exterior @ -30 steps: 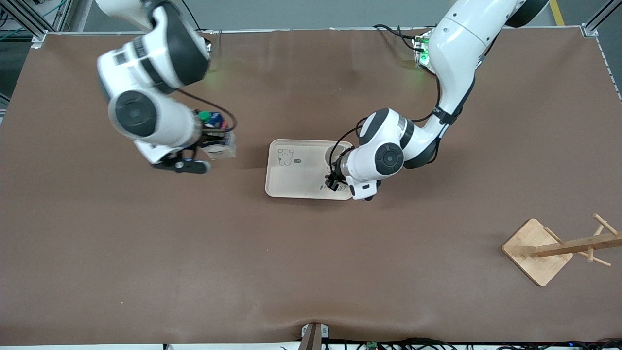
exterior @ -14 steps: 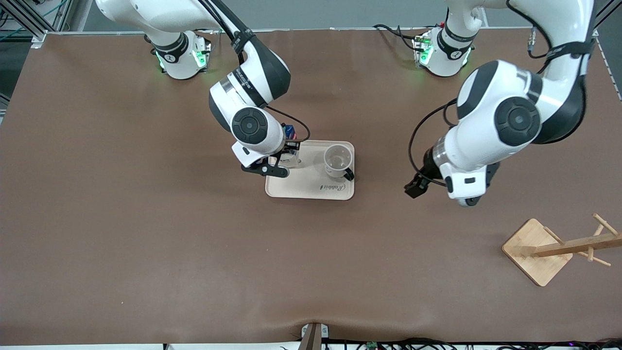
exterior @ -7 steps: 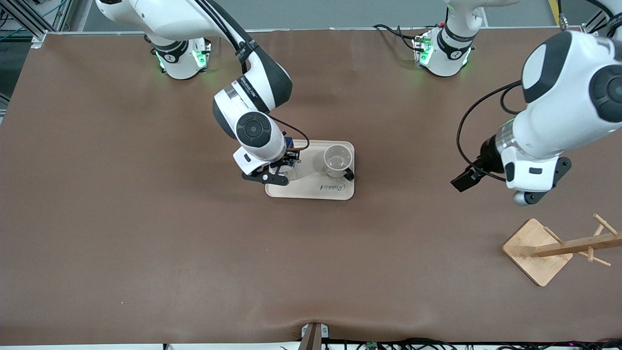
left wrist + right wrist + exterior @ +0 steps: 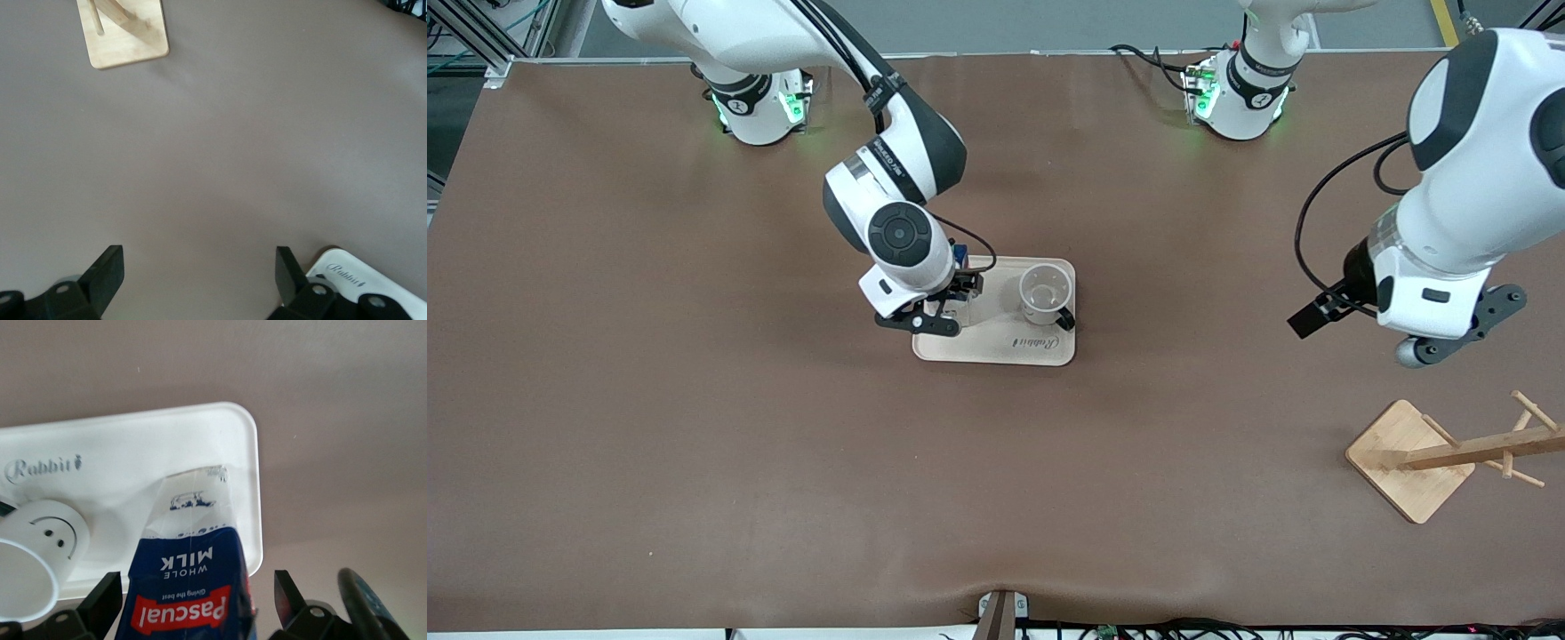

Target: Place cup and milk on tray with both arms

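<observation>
The cream tray (image 4: pixel 996 348) lies mid-table. The white cup (image 4: pixel 1045 292) stands on it at the end toward the left arm; its smiley face shows in the right wrist view (image 4: pixel 40 547). The milk carton (image 4: pixel 190 580) stands on the tray (image 4: pixel 133 447) at the other end. In the front view only a blue bit of the milk (image 4: pixel 959 254) shows under the right wrist. My right gripper (image 4: pixel 960 293) is open around the carton (image 4: pixel 198 603), its fingers spread wider than the carton. My left gripper (image 4: pixel 1305 320) is open and empty (image 4: pixel 200 273), high over bare table.
A wooden rack with a square base (image 4: pixel 1409 458) stands near the front camera at the left arm's end of the table, and shows in the left wrist view (image 4: pixel 123 33). A tray corner (image 4: pixel 373 287) shows by my left fingers. Brown table mat lies all round.
My left arm left the cup on the tray and swung up and away toward its end of the table. My right arm brought the milk onto the tray and has hardly moved since.
</observation>
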You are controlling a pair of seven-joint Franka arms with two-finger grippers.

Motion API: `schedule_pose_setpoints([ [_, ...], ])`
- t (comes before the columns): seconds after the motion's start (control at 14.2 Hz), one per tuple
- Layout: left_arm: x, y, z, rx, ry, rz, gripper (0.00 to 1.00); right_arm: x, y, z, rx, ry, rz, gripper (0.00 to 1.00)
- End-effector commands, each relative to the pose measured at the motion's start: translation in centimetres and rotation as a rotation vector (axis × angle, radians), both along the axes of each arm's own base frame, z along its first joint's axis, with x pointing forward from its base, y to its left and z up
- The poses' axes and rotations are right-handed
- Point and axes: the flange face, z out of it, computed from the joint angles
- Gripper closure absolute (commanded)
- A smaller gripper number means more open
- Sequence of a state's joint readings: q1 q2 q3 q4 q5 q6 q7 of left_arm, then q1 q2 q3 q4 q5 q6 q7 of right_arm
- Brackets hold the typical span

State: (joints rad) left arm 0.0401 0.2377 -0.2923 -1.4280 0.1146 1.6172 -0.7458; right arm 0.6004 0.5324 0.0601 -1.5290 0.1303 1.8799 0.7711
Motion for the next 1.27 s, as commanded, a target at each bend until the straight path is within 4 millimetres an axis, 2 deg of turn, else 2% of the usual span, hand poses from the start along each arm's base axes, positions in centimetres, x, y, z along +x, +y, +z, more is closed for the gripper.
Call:
schedule_pose_setpoints([
  [0.0, -0.7, 2.7, 1.7, 0.024, 0.008, -0.102, 0.0, 2.6, -1.9, 6.2, 0.026, 0.011, -0.032, 0.0],
  [0.07, -1.4, 2.6, 3.3, 0.027, -0.015, -0.164, 0.0, 3.2, -2.5, 7.3, 0.043, 0.024, -0.05, 0.0],
  [0.14, -1.6, 2.8, 4.0, 0.026, -0.022, -0.219, 0.0, 4.2, -3.4, 8.3, 0.075, 0.024, -0.08, 0.0],
  [0.28, -2.8, 5.2, 6.1, 0.034, -0.037, -0.291, 0.0, 7.3, -6.4, 12.6, 0.139, -0.04, -0.144, 0.0],
  [0.35, -3.3, 5.5, 6.5, 0.035, -0.024, -0.336, 0.0, 8.5, -8.1, 14.1, 0.156, -0.063, -0.174, 0.0],
  [0.42, -3.8, 6.0, 7.3, 0.041, -0.02, -0.362, 0.0, 9.1, -10.2, 15.2, 0.152, -0.064, -0.2, 0.0],
  [0.49, -4.5, 6.1, 8.0, 0.047, -0.015, -0.368, 0.0, 9.3, -12.5, 17.6, 0.151, -0.078, -0.226, 0.0],
  [0.56, -5.4, 6.1, 8.5, 0.05, 0.004, -0.374, 0.0, 9.8, -14.9, 19.0, 0.151, -0.086, -0.256, 0.0],
  [0.63, -6.1, 6.2, 8.8, 0.048, 0.025, -0.396, 0.0, 10.2, -17.2, 19.3, 0.145, -0.069, -0.285, 0.0],
  [0.92, -9.4, 6.2, 10.5, 0.008, -0.005, -0.413, 0.0, 10.8, -26.7, 23.7, 0.121, -0.024, -0.384, 0.0],
  [0.99, -9.8, 6.3, 10.6, -0.013, -0.023, -0.408, 0.0, 10.2, -28.3, 25.0, 0.1, -0.025, -0.393, 0.0],
  [1.06, -10.3, 6.7, 10.3, -0.026, -0.019, -0.402, 0.0, 9.0, -29.6, 27.4, 0.07, -0.076, -0.369, 0.0],
  [1.2, -11.0, 6.7, 10.2, -0.024, -0.037, -0.41, 0.0, 8.0, -33.8, 27.2, 0.012, -0.099, -0.253, 0.0],
])
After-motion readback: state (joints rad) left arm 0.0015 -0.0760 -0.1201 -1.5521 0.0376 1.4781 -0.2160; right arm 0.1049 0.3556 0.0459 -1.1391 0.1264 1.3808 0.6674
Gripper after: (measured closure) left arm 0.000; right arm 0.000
